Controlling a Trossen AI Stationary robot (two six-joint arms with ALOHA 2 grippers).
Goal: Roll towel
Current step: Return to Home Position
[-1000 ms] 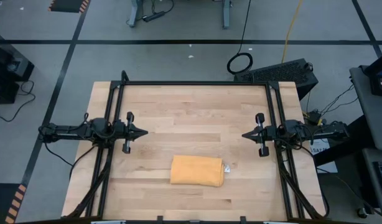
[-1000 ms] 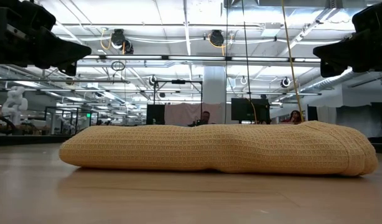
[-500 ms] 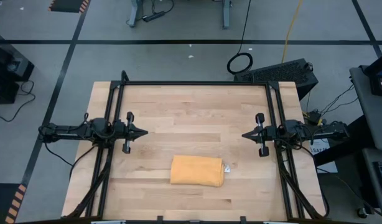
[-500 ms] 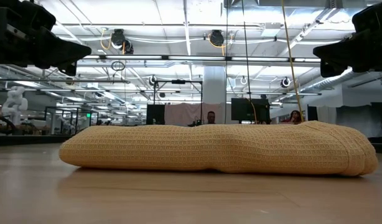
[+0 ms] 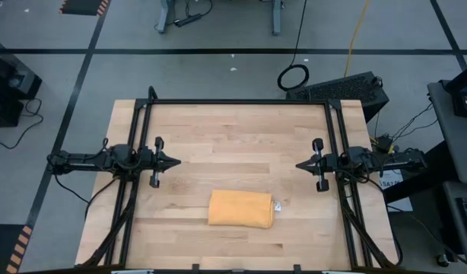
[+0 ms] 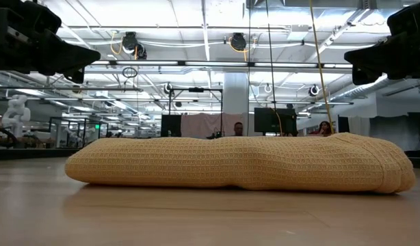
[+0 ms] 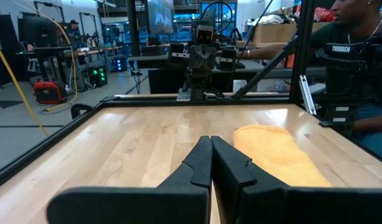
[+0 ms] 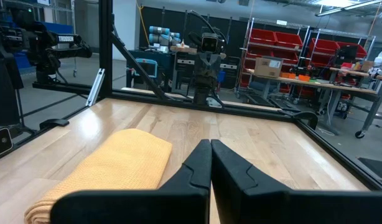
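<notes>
On the table (image 5: 233,129), the rolled towel (image 5: 240,209) is laid toward the near edge, midway between left and right. It is flanked, farther back and well apart, by the left gripper (image 5: 175,161) and right gripper (image 5: 300,165), each with fingers pressed together on nothing. A white tag (image 5: 277,205) is seen at its right end.

Bare wooden worktop (image 5: 233,129), black frame (image 5: 237,102) along its edges. Dark case (image 5: 347,87) on the floor past the far-right corner. Person (image 7: 359,56) in a dark shirt nearby.
</notes>
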